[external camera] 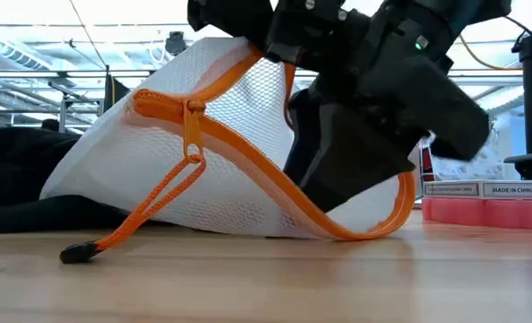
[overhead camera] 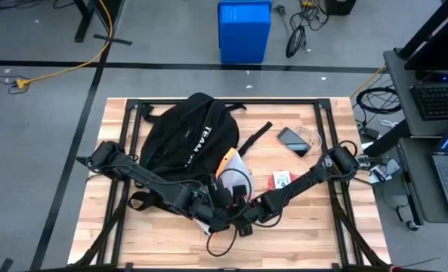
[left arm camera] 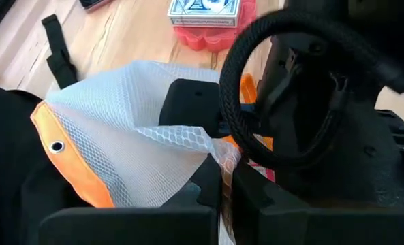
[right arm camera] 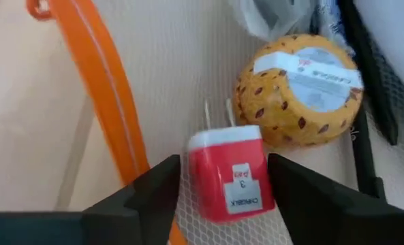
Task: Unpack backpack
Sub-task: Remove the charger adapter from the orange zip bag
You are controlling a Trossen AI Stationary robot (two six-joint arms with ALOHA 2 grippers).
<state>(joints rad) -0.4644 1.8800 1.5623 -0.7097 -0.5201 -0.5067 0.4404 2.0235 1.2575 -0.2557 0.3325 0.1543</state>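
White mesh pouch [external camera: 248, 152] clenched by the left gripper [left arm camera: 222, 187] could snag as the right gripper [right arm camera: 222, 184], only partly open, straddles a red charger [right arm camera: 230, 180] inside.

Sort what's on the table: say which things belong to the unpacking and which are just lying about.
In the job:
backpack
white mesh pouch with orange zipper, pinched by the left gripper
small red box between the right gripper fingers
round yellow item

Lying about:
phone
card pack
blue bin
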